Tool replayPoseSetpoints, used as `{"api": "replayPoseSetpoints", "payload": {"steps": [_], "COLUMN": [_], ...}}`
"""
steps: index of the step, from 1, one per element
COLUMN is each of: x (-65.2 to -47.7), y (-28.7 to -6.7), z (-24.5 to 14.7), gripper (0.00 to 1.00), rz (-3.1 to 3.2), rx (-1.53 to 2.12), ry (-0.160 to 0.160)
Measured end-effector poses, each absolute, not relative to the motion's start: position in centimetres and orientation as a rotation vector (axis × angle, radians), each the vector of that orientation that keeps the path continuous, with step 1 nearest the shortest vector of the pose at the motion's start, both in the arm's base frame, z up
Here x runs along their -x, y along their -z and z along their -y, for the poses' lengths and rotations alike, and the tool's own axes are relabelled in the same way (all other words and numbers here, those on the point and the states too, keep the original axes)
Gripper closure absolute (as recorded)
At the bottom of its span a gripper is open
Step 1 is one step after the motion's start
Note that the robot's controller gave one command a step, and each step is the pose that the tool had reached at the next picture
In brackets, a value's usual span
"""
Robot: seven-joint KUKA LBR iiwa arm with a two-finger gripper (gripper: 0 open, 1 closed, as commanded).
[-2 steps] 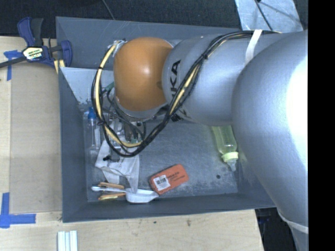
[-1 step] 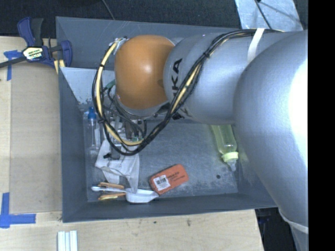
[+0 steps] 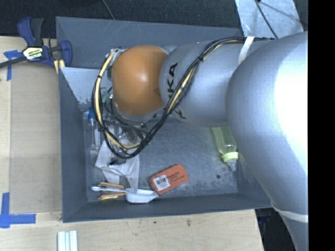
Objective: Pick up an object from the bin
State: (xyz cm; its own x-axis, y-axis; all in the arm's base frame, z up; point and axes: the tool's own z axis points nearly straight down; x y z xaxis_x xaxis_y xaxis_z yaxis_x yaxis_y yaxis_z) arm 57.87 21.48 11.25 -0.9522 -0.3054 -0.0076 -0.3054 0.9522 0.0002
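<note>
My gripper (image 3: 124, 134) reaches down in the left part of the bin, mostly hidden under the arm's wrist and cables. Right below it lies a crumpled white plastic wrapper (image 3: 119, 166). Just left of the gripper, a clear plastic piece (image 3: 92, 132) rests against the bin's left wall. An orange-red flat block with a white barcode label (image 3: 168, 179) lies to the lower right of the gripper, apart from it.
Two brown wooden pegs (image 3: 111, 190) and a white spoon-like piece (image 3: 138, 195) lie along the bin's front left corner. A pale yellow-green bottle (image 3: 225, 143) lies at the right, half under the arm. The arm covers the bin's upper right.
</note>
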Motion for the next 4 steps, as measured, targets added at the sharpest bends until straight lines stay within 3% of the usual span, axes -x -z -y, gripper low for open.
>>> {"api": "replayPoseSetpoints", "payload": {"steps": [1,2,3,4], "x": [-57.8,-58.9,-57.9,-59.2], "y": [-7.4,-7.1,-7.5,-7.5], "z": [-20.3,-20.8,-20.2,-20.7], "gripper": [0.0,0.0,0.0,1.0], "rz": [-2.982,-2.981,-2.98,-2.979], "rx": [0.981,0.986,0.979,0.979], "ry": [0.005,0.001,0.004,0.002]}}
